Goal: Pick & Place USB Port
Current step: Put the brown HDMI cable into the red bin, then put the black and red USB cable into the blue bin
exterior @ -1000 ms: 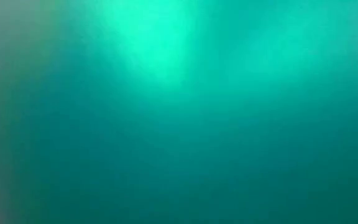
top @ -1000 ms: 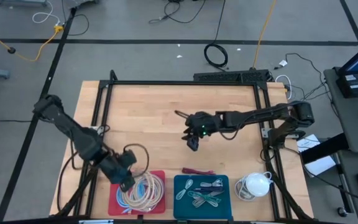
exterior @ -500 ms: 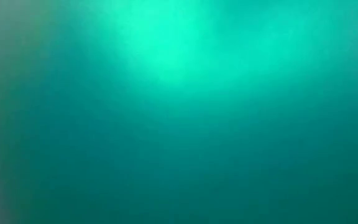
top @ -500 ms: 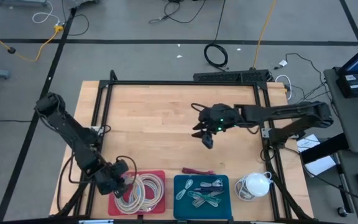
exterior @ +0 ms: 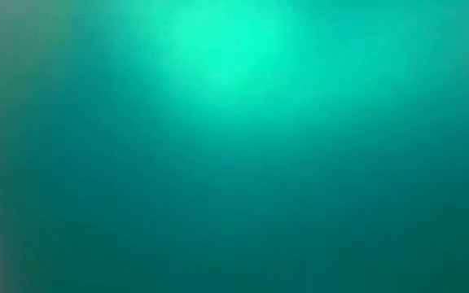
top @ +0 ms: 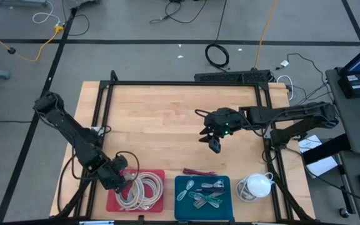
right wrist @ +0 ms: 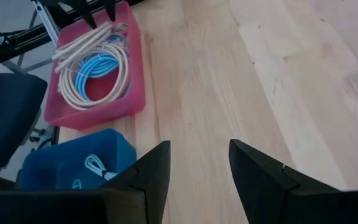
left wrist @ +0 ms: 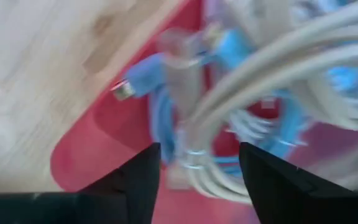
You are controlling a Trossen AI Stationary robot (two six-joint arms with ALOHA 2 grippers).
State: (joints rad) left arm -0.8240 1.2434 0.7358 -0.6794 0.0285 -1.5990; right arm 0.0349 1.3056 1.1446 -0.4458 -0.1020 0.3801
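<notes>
**A:** How do the left jaws (left wrist: 194, 180) stand?

**B:** Parted, with nothing between them. They hang low over the far-left corner of the red tray (left wrist: 86, 162), and straight ahead of them lies the bundle of coiled cables (left wrist: 272, 99): beige loops laid over blue ones. A blue USB plug (left wrist: 132, 84) with a metal tip pokes out of the bundle just beyond the jaws, toward the bare wood of the desk (left wrist: 36, 68).

**A:** And the right jaws (right wrist: 197, 168)?

**B:** Also spread apart and empty. From above they sit over the middle of the desk (top: 161, 119), well apart from the left jaws (top: 120, 178). Nothing lies under them but plain wood.

**A:** What lies farther out?

**B:** Ahead of the right jaws, along the desk's near edge, the red tray (right wrist: 135, 68) holds its coiled cables (right wrist: 98, 68), and just beside it stands a blue tray (right wrist: 73, 155) with a few small cables inside. In the overhead view a dark red cable (top: 199, 171) lies on the wood just behind the blue tray (top: 202, 190), and a white bundle (top: 255, 185) sits beside it. The table-level camera shows only a teal blur.
</notes>
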